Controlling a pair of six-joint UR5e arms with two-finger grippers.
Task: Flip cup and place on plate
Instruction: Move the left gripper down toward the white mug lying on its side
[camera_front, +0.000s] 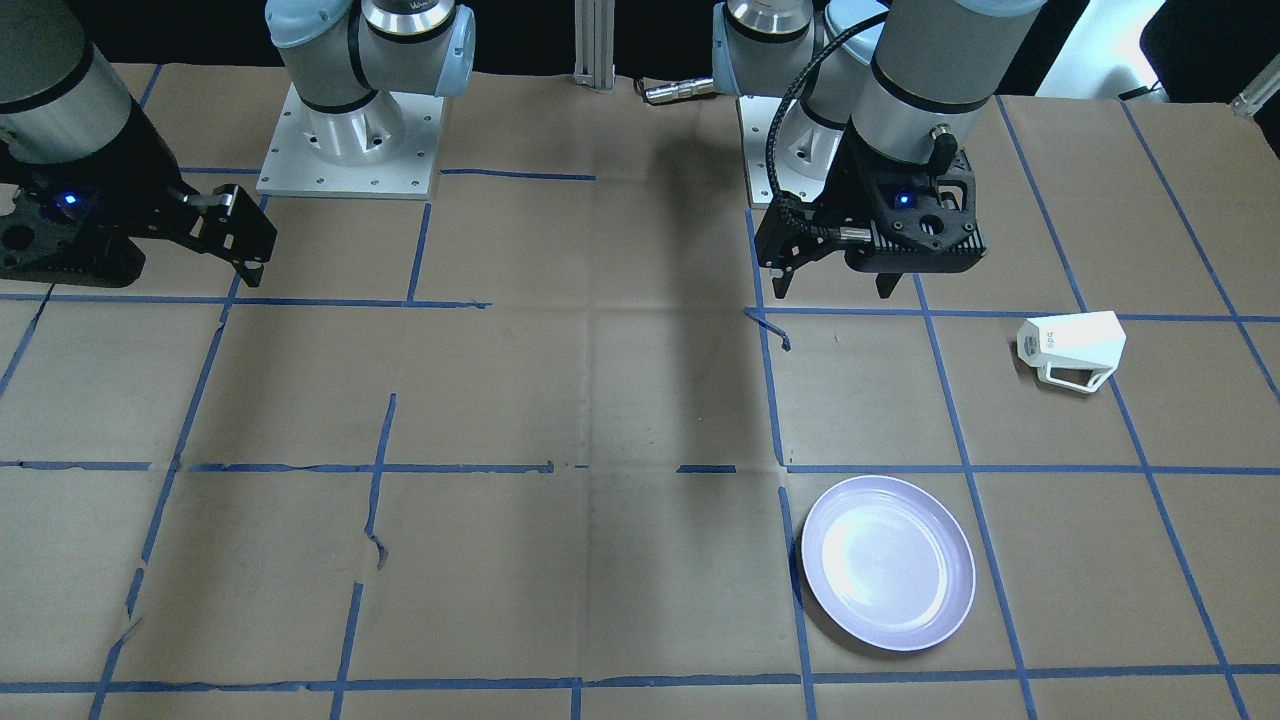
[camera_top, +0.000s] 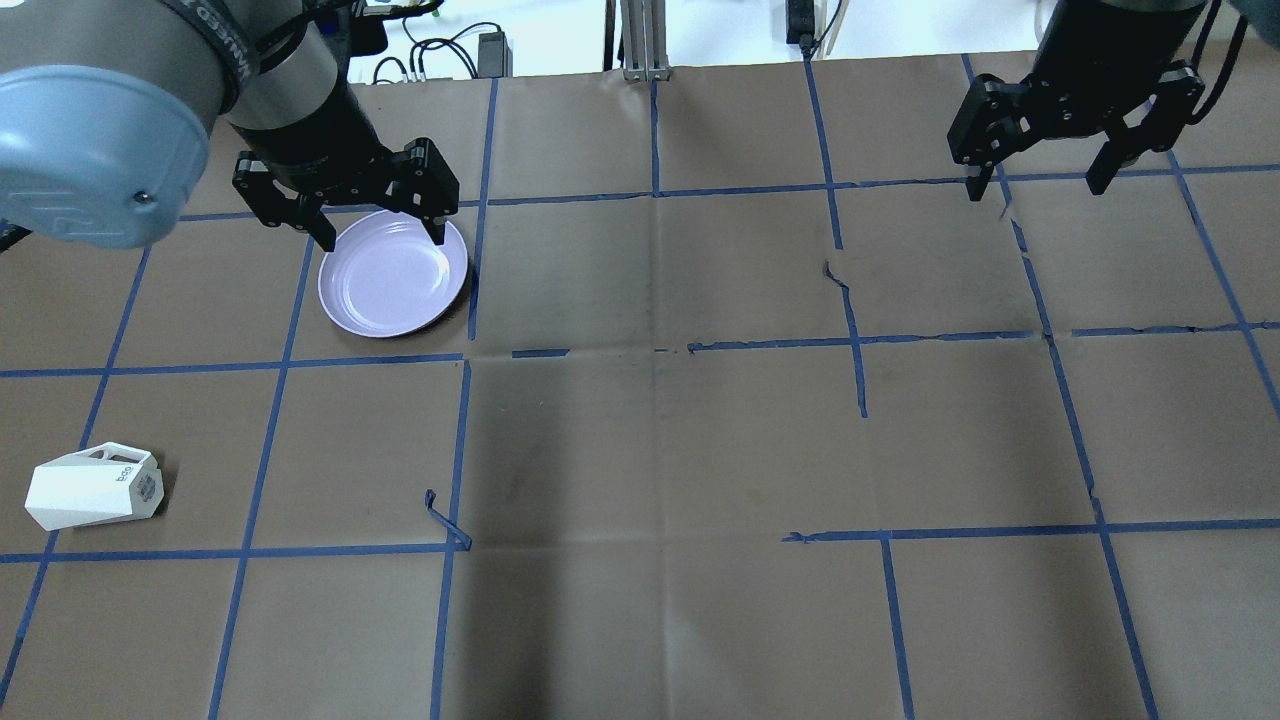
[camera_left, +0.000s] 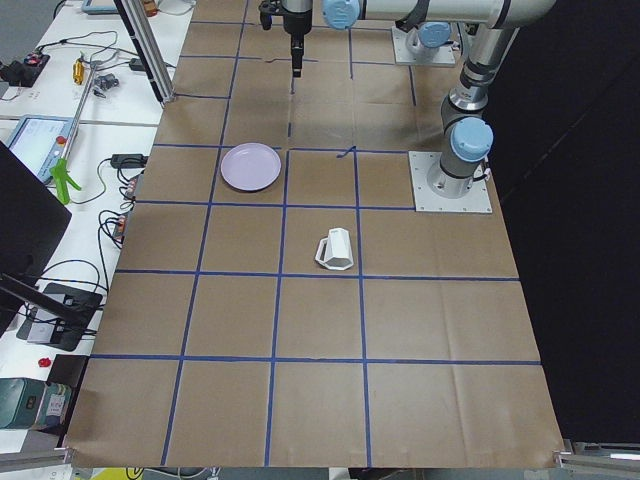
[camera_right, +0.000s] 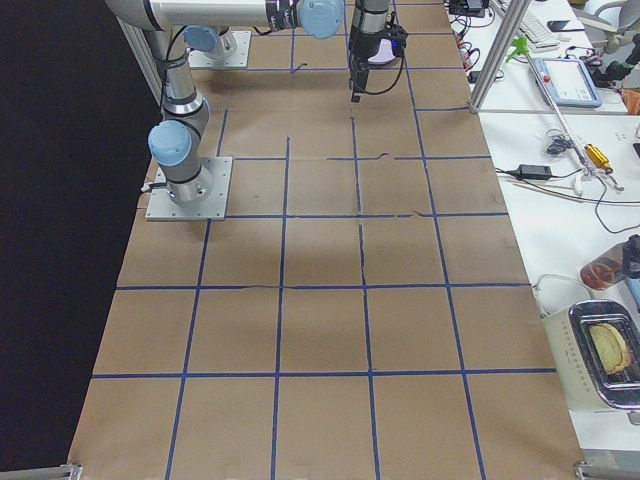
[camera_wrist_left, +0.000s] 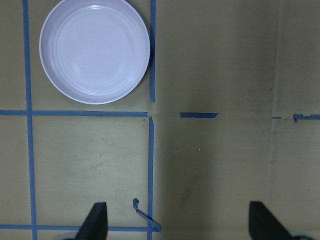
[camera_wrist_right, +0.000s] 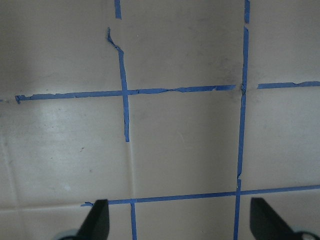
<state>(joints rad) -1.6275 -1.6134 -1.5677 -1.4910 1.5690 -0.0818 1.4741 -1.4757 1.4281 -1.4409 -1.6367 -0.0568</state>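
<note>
The white faceted cup (camera_front: 1072, 348) lies on its side on the brown table, its lettered base facing the table's middle and its handle toward the operators' side. It also shows in the overhead view (camera_top: 95, 487) and the exterior left view (camera_left: 335, 249). The lavender plate (camera_front: 888, 562) (camera_top: 393, 273) (camera_wrist_left: 95, 50) sits bare, farther from the robot than the cup. My left gripper (camera_front: 832, 288) (camera_top: 382, 237) (camera_wrist_left: 180, 225) hangs open and empty, high above the table, apart from both. My right gripper (camera_front: 235, 255) (camera_top: 1037, 187) (camera_wrist_right: 180, 225) hangs open and empty over the other half.
A loose curl of blue tape (camera_front: 772, 330) (camera_top: 447, 520) (camera_wrist_left: 145, 215) sticks up below my left gripper. Blue tape lines grid the table. The arm bases (camera_front: 350, 150) stand at the robot's edge. Desks with tools and cables (camera_left: 70, 150) flank the operators' side.
</note>
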